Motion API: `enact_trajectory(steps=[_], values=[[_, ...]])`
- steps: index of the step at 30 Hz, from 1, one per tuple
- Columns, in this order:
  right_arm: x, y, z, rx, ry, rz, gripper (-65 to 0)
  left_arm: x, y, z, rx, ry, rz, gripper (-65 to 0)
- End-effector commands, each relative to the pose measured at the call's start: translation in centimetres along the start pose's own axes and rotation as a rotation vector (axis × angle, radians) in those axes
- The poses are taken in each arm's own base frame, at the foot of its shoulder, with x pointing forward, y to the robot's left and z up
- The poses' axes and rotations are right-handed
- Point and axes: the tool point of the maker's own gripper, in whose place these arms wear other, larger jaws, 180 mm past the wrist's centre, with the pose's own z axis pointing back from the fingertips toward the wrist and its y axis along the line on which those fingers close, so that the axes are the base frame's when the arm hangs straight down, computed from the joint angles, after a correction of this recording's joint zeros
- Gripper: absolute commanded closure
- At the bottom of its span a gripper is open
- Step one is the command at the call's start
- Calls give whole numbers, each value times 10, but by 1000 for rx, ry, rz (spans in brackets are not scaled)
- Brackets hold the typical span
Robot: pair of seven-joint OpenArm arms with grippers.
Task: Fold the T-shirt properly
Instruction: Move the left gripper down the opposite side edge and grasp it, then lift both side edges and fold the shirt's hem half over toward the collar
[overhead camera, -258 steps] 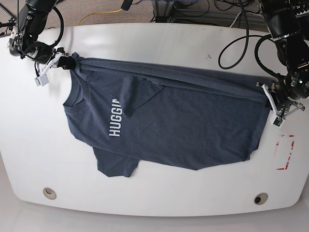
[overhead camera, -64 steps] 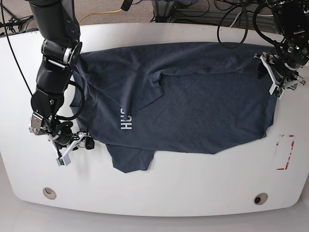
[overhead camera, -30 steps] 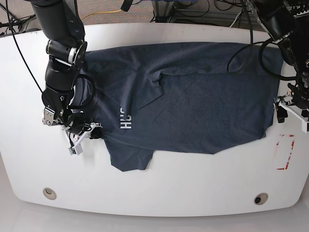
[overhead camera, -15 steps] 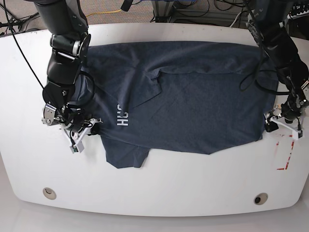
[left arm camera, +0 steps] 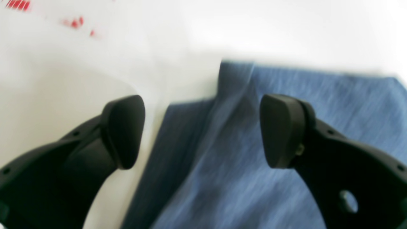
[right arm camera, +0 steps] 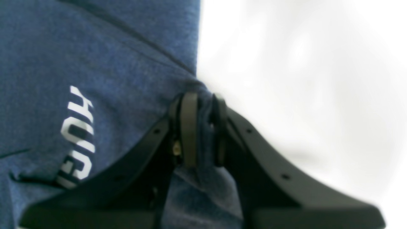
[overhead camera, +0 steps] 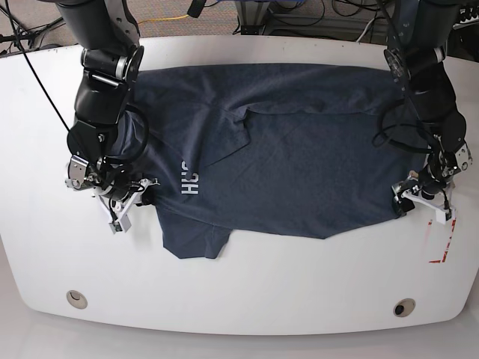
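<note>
Only the wrist views show right fingers (right arm camera: 190, 127) pinching the T-shirt (overhead camera: 299, 149), left fingers (left arm camera: 124, 130) wide.

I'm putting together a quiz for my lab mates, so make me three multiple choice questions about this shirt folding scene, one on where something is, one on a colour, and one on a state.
1. Where does the left gripper sit?
A. At the shirt's edge beside the red marks
B. Over the lettering
C. Off the table

2. What colour is the lettering on the shirt?
A. Yellow
B. White
C. Red

3. How do the right gripper's jaws stand?
A. Wide apart over bare table
B. Shut on nothing
C. Shut on a fold of shirt

Answers:
1. A, the left wrist view shows the open jaws astride the cloth edge, red marks on the table close by.
2. B, the letters read white against blue cloth in the right wrist view.
3. C, the right wrist view shows cloth bunched between the closed jaws.
</note>
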Motion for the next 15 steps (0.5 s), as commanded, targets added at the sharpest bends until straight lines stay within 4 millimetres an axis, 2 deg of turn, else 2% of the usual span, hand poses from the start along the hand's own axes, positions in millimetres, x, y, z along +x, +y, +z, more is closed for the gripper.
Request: enact_trajectory(steps=[1, 4, 6, 11, 15], values=[[22, -7, 8, -15, -52, 21, -76, 5, -2, -4, -10, 2, 15, -531], [21, -7, 8, -15, -50, 21, -76, 3, -11, -9, -27, 22, -3, -521], [20, -7, 8, -15, -48, 20, -76, 3, -17, -11, -39, 28, -22, -471], [19, -7, 8, -14, -49, 18, -76, -3, -30, -15, -59, 43, -49, -253], [20, -7, 8, -13, -53, 18, -75, -4, -32, -15, -61, 42, -54, -72]])
